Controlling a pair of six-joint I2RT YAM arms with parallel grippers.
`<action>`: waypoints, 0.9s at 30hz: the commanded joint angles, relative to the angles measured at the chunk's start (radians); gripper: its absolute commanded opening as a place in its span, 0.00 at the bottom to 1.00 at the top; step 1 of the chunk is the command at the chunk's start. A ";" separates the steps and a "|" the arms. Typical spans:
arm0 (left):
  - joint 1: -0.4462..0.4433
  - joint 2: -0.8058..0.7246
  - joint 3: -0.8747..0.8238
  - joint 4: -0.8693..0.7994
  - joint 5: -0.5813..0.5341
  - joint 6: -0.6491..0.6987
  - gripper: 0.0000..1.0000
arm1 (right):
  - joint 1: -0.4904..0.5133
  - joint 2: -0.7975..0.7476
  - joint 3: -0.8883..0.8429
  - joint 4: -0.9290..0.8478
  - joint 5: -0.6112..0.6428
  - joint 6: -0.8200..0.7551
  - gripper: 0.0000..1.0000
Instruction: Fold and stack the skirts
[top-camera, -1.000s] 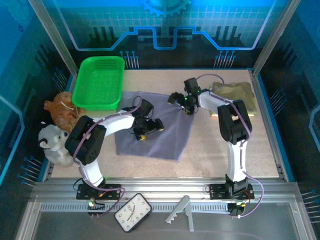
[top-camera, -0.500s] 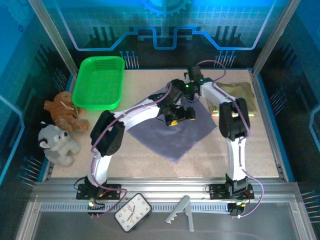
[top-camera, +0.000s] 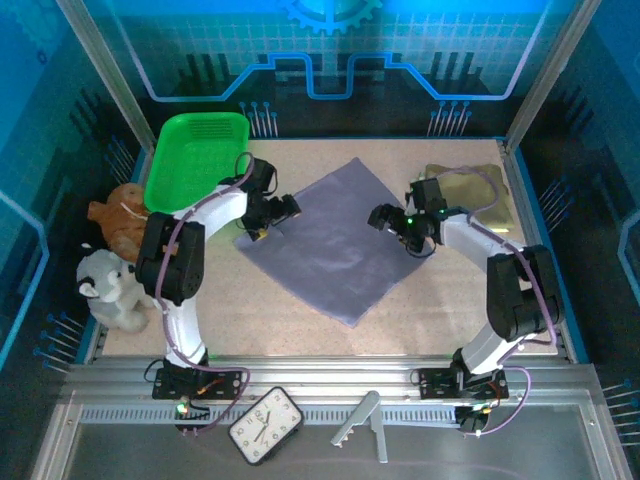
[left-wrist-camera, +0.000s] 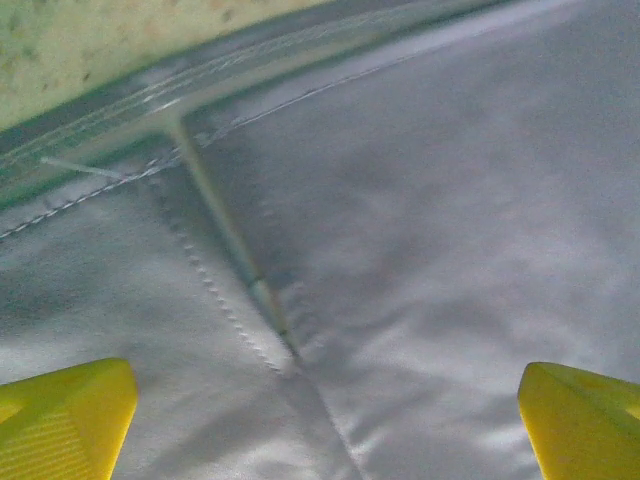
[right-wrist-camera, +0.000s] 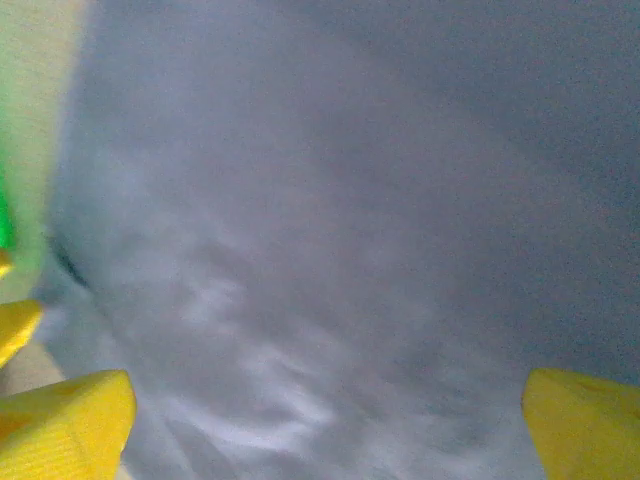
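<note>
Lying flat as a diamond just to the right of the green basket (top-camera: 195, 165), the grey-lavender skirt (top-camera: 335, 250) is now spread out on the table (top-camera: 450, 310). One second before, it lay more toward the near side of the basket, with the left gripper over its middle and the right gripper at its far right corner. Half a second before, the two arms met over its far corner. Now the arms have parted. The left gripper (top-camera: 272, 218) hangs at the skirt corner nearest to the basket, and the right gripper (top-camera: 392, 230) at the opposite corner, farther from the basket.

Both grippers are released. In each wrist view the yellow fingertips (left-wrist-camera: 65, 415) stand wide apart with only cloth under them and nothing pinched. The left wrist view shows a stitched hem and a seam of the skirt. The right wrist view is blurred, so one cannot tell there whether the tips touch the cloth.

For the task this seems to mean that the spreading is finished and the fold is not yet begun. Probably the next step is to take two corners and bring them over. The olive-khaki skirt (top-camera: 480, 195) lies well away from the basket, beyond the right gripper, perhaps as the base of the stack.
</note>
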 joint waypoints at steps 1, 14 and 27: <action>-0.003 0.009 -0.061 -0.013 -0.040 0.020 0.99 | 0.005 0.028 -0.012 0.020 0.031 0.046 1.00; -0.009 -0.248 -0.541 0.072 -0.023 -0.132 0.99 | 0.014 0.382 0.341 -0.056 -0.052 -0.052 1.00; -0.157 -0.241 -0.453 0.057 0.008 -0.226 0.99 | -0.014 0.786 0.981 -0.225 -0.070 -0.044 1.00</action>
